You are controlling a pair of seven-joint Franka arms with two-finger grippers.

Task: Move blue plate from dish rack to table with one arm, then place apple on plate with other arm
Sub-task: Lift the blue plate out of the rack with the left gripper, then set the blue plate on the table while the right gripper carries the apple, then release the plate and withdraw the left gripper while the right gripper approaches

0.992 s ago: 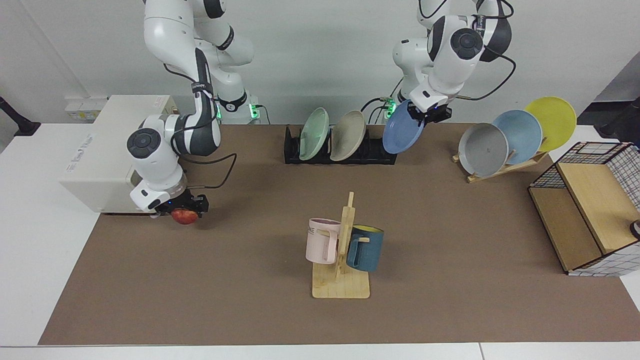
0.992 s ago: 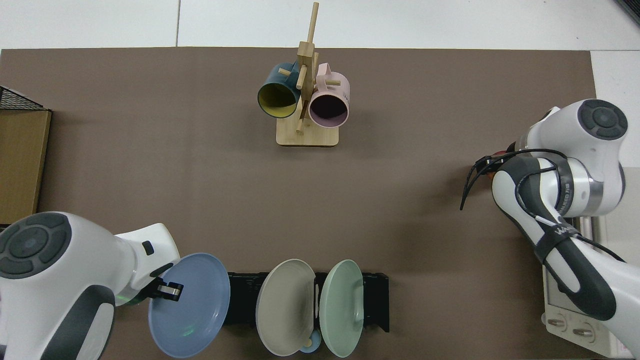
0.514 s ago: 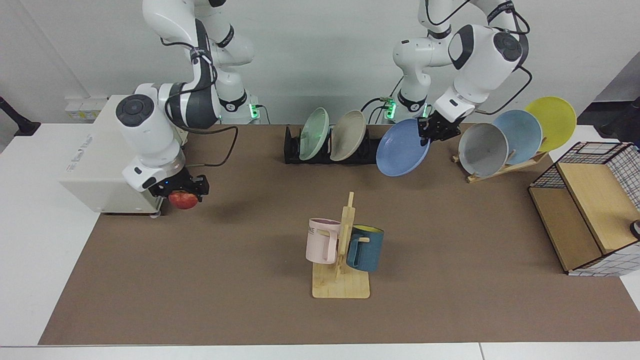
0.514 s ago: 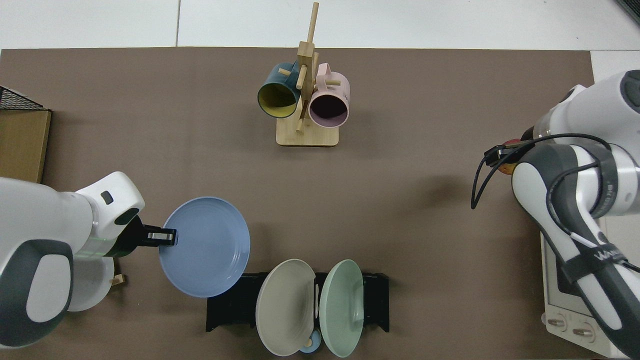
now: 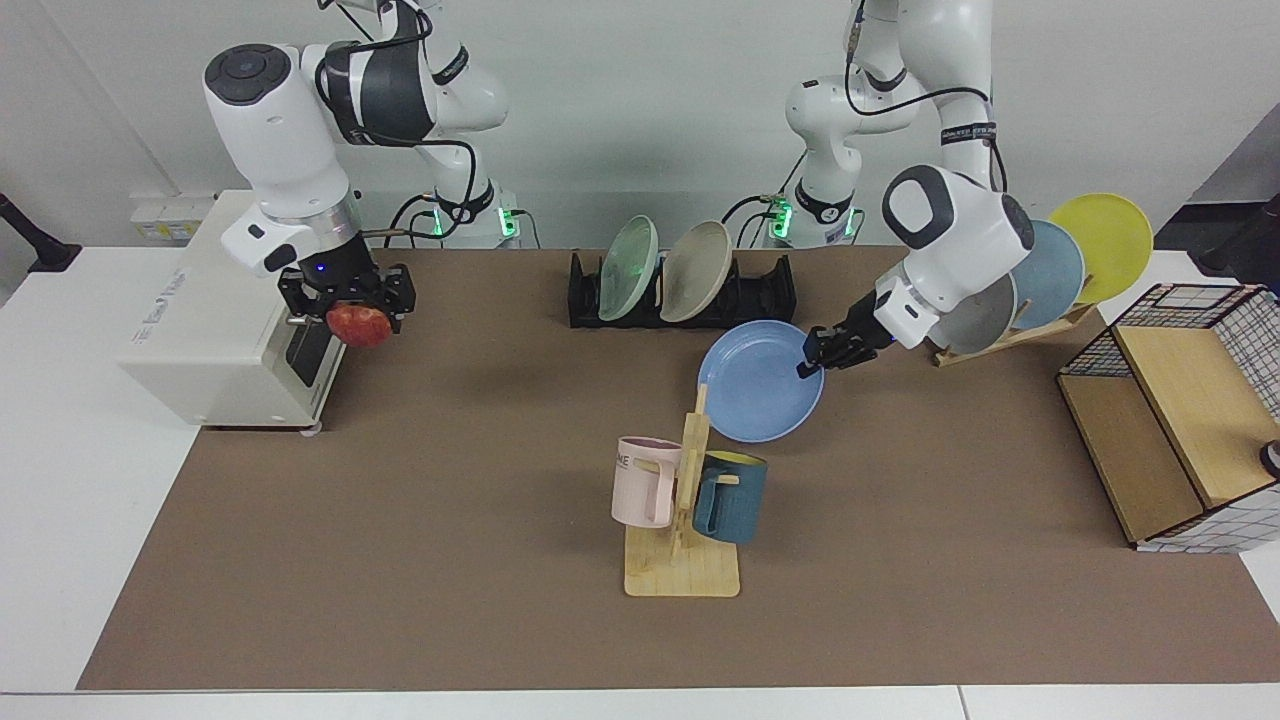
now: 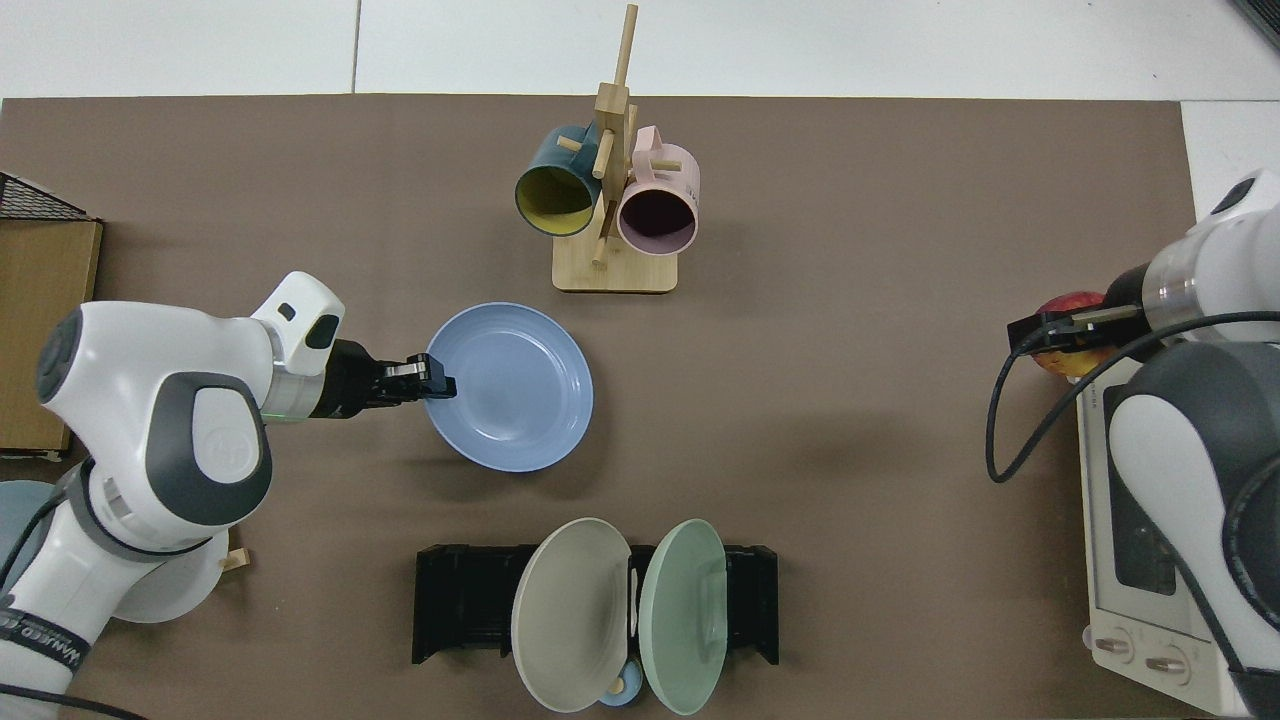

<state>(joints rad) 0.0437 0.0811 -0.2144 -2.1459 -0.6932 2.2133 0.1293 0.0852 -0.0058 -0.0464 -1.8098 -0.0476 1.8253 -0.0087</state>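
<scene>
While the left gripper [image 5: 812, 358] pinches the blue plate [image 5: 760, 385] rim at 3 o'clock above the table [image 5: 400, 560], the right gripper [image 5: 347, 312] clamps the apple [image 5: 358, 324] aloft.

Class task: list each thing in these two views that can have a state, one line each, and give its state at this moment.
Blue plate: out of the rack, held by its rim, near level, over the table.
Left gripper: shut on the blue plate.
Apple: held off the table.
Right gripper: shut on the apple.
Dish rack: holds a green plate and a beige plate, both on edge.
Mugs: hanging on the wooden stand.
</scene>
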